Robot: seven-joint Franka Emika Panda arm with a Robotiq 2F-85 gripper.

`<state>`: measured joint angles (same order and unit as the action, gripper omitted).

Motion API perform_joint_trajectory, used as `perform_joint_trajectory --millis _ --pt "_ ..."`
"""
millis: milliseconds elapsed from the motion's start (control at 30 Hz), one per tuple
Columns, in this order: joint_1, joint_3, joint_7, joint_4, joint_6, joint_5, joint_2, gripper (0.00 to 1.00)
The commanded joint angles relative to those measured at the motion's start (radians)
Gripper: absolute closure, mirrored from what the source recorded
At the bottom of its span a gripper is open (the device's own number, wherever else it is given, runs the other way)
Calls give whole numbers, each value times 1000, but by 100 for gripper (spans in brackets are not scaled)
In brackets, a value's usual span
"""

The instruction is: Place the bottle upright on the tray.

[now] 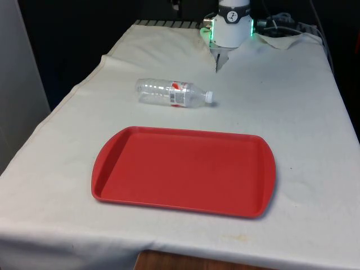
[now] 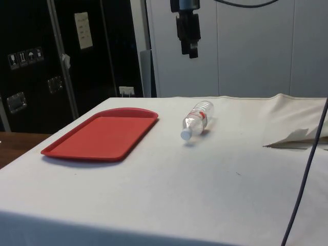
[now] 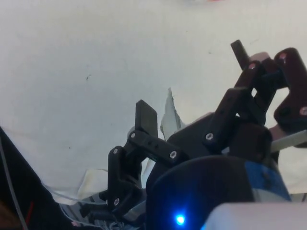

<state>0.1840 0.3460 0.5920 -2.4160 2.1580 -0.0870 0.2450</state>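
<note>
- From what I see, nothing of the job is done yet: the red tray (image 1: 107,174) lies bare on the white cloth, on the near half of the table.
- The clear bottle (image 1: 171,93) lies on its side on the cloth just beyond the tray's far edge, not touching it, white cap toward the front view's right. Lifting it, turning it upright and setting it down all remain.
- My gripper (image 3: 192,81) hangs high above the table, well clear of the bottle in the side view. In the wrist view its two fingers stand wide apart, holding and touching nothing.
</note>
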Motion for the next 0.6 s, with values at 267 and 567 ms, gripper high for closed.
perform_joint_trajectory --millis 267,567 --pt "-2 29 69 -19 38 -8 -3 0" --pt "-1 45 126 -32 61 -5 -10 0"
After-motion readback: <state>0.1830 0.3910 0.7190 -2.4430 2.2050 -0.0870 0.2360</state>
